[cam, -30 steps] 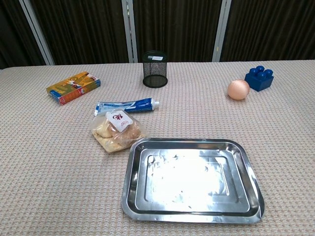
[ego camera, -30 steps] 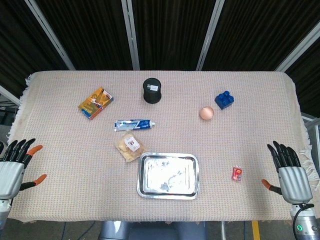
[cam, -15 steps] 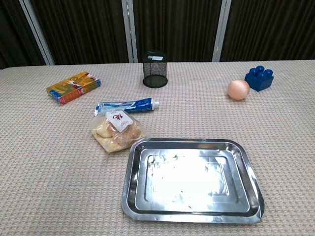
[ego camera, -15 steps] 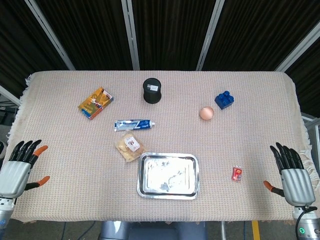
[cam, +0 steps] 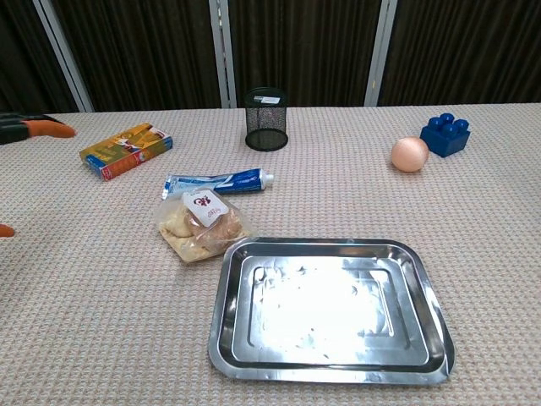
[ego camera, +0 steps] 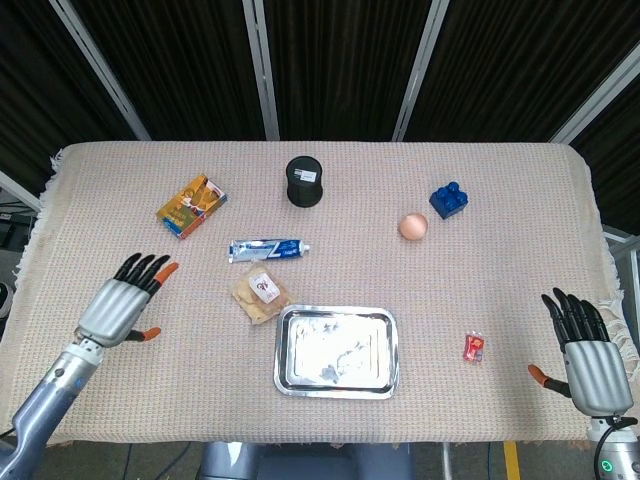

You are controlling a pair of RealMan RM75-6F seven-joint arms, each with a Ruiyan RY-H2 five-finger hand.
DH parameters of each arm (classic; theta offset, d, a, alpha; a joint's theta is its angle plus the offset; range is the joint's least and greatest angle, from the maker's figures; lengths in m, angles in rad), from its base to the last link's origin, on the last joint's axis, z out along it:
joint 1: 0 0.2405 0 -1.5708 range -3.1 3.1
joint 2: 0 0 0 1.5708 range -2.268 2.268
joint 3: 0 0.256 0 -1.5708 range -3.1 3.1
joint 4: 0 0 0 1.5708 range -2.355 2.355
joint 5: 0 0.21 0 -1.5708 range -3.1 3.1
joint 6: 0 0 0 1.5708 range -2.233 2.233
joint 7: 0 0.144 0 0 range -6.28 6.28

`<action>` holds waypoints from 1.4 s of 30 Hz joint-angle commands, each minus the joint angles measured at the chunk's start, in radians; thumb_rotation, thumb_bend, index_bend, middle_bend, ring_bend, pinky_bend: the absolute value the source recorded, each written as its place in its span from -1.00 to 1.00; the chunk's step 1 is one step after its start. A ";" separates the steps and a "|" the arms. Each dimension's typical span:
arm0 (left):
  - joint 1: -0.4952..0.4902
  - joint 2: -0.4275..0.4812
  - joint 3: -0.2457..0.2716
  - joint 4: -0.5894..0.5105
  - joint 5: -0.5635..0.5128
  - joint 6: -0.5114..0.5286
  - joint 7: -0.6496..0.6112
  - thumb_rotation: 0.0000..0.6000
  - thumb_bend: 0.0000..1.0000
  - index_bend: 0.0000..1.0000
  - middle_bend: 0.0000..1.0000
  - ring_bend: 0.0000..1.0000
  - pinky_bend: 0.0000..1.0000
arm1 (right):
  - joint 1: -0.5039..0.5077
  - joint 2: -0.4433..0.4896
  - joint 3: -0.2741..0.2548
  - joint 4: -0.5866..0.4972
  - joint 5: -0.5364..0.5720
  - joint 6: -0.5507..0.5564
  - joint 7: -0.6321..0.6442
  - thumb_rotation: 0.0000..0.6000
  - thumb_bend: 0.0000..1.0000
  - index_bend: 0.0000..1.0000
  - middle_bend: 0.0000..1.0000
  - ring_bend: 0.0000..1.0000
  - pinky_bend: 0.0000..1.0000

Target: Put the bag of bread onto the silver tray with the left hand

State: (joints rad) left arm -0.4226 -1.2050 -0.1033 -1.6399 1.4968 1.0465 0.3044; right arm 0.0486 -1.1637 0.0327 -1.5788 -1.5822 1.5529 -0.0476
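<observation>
The bag of bread (ego camera: 260,295) (cam: 201,226), clear plastic with a white label, lies on the cloth just left of the silver tray's (ego camera: 337,379) (cam: 241,338) far-left corner. The tray holds nothing. My left hand (ego camera: 124,303) hovers over the table well to the left of the bag, fingers spread, holding nothing; in the chest view only its orange fingertips (cam: 42,129) show at the left edge. My right hand (ego camera: 585,355) hovers open at the table's near right corner, far from the bag.
A toothpaste tube (ego camera: 268,249) lies just behind the bag. Further back stand a black mesh cup (ego camera: 305,181), an orange box (ego camera: 190,205), an egg (ego camera: 412,226) and a blue block (ego camera: 449,199). A small red packet (ego camera: 474,347) lies right of the tray.
My left hand has moved from the table's left edge down and to the right, toward the bag. The right hand has barely shifted. No object has moved.
</observation>
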 commanded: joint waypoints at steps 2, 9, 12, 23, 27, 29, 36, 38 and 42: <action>-0.138 -0.091 -0.051 0.029 -0.062 -0.150 0.101 0.84 -0.81 -0.97 -1.00 -1.00 -1.00 | -0.004 0.006 -0.004 -0.005 -0.007 0.005 0.011 1.00 -1.00 -1.00 -1.00 -1.00 -0.85; -0.260 -0.227 -0.079 0.104 -0.160 -0.274 0.183 0.84 -0.83 -0.97 -1.00 -1.00 -1.00 | -0.006 0.011 -0.008 -0.004 -0.016 0.008 0.041 1.00 -1.00 -1.00 -1.00 -1.00 -0.85; -0.294 -0.281 -0.086 0.138 -0.208 -0.293 0.234 0.84 -0.83 -0.97 -1.00 -1.00 -1.00 | -0.007 0.010 -0.008 0.001 -0.015 0.008 0.048 1.00 -1.00 -1.00 -1.00 -1.00 -0.85; -0.391 -0.438 -0.099 0.263 -0.378 -0.319 0.353 0.93 -0.69 -0.64 -0.94 -0.95 -0.65 | -0.019 0.004 -0.012 0.026 -0.012 0.019 0.079 1.00 -1.00 -1.00 -1.00 -1.00 -0.85; -0.406 -0.469 -0.101 0.281 -0.388 -0.317 0.335 1.00 -0.25 -0.10 -0.49 -0.52 -0.20 | -0.022 -0.001 -0.012 0.031 -0.015 0.023 0.082 1.00 -1.00 -1.00 -1.00 -1.00 -0.85; -0.409 -0.488 -0.106 0.294 -0.360 -0.299 0.300 1.00 -0.18 0.05 -0.25 -0.32 -0.12 | -0.022 -0.002 -0.012 0.033 -0.017 0.026 0.080 1.00 -1.00 -1.00 -1.00 -1.00 -0.85; -0.398 -0.511 -0.111 0.309 -0.169 -0.167 0.104 1.00 -0.09 0.19 -0.05 -0.15 -0.09 | -0.018 0.000 -0.008 0.028 -0.019 0.023 0.072 1.00 -1.00 -1.00 -1.00 -1.00 -0.85; -0.392 -0.505 -0.103 0.306 -0.099 -0.115 0.033 1.00 -0.09 0.19 -0.05 -0.15 -0.09 | -0.015 0.000 -0.008 0.026 -0.019 0.018 0.070 1.00 -1.00 -1.00 -1.00 -1.00 -0.85; -0.393 -0.481 -0.088 0.273 0.007 -0.039 -0.065 1.00 -0.09 0.19 -0.05 -0.15 -0.09 | -0.011 -0.002 -0.007 0.025 -0.019 0.010 0.070 1.00 -1.00 -1.00 -1.00 -1.00 -0.85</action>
State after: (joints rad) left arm -0.8196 -1.7017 -0.2044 -1.3443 1.4212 0.9389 0.3174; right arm 0.0372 -1.1651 0.0252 -1.5531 -1.6014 1.5642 0.0224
